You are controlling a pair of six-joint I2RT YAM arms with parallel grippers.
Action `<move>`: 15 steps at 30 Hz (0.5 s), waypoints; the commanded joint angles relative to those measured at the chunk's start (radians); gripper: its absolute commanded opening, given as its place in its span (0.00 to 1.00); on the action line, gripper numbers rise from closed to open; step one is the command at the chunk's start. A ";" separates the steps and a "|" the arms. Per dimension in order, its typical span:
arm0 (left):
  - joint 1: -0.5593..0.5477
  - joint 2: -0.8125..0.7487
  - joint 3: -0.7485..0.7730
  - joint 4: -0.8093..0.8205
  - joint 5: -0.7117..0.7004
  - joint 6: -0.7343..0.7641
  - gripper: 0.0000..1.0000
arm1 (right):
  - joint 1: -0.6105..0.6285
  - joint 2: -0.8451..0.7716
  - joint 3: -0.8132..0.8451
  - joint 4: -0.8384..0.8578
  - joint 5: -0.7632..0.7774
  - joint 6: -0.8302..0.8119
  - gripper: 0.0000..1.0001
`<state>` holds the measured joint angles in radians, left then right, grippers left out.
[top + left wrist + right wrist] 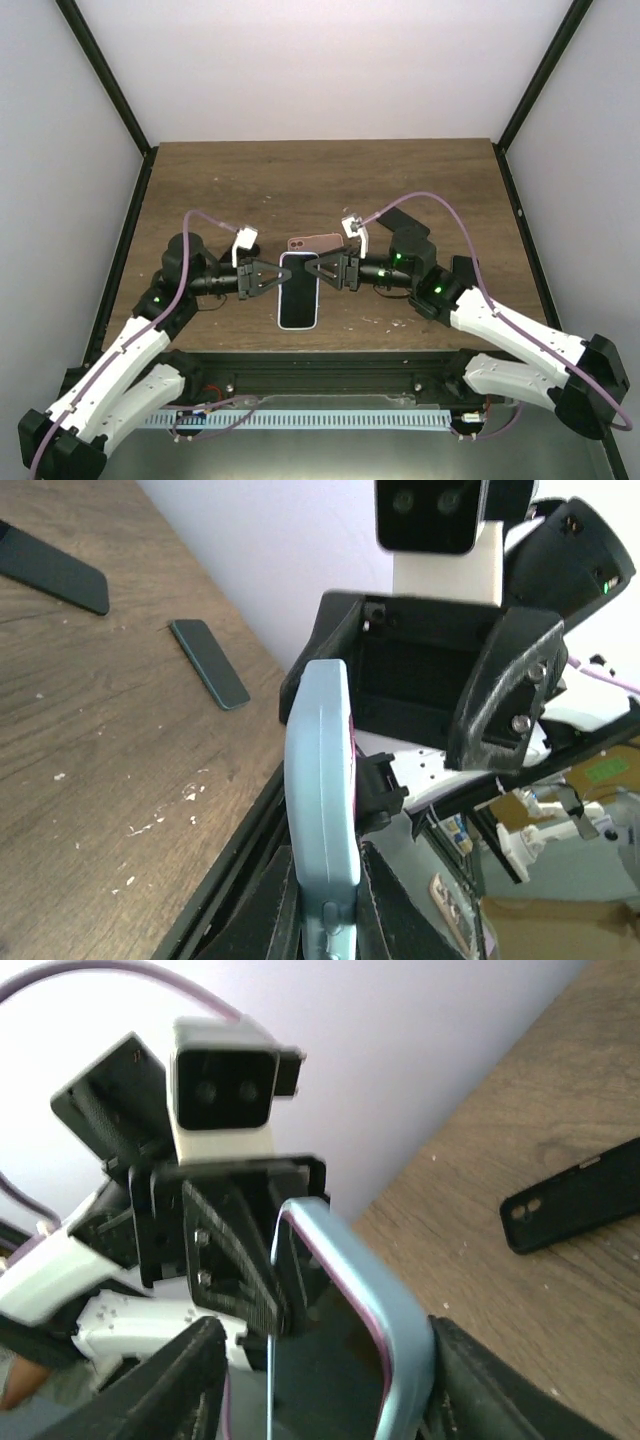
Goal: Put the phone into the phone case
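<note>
At the table's [420, 190] near middle, phone [298, 295] seemingly seated in case [320, 780], pinched narrow on one long edge by left gripper [277, 278], right gripper opening; likely light, stiff, slick, so grip rims, not glass.

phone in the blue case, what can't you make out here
- whether the phone is seated in the light blue case: top view too small; wrist views show only an edge
- pink item: top view, partly hidden behind the case
- black case: right wrist view, cut by right edge
</note>
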<state>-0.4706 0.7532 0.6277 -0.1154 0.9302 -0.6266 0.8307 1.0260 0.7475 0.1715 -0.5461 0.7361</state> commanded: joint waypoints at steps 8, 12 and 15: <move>0.010 0.021 -0.039 0.253 -0.110 -0.200 0.00 | 0.010 0.012 -0.123 0.112 -0.115 0.038 0.47; 0.010 0.051 -0.047 0.259 -0.125 -0.203 0.01 | 0.010 0.017 -0.120 0.117 -0.110 0.017 0.13; 0.010 0.072 -0.040 0.209 -0.141 -0.181 0.20 | 0.008 0.021 -0.121 0.108 -0.090 0.006 0.01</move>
<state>-0.4561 0.8032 0.5800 0.0772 0.8318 -0.8059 0.8265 1.0451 0.6182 0.2466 -0.6476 0.7807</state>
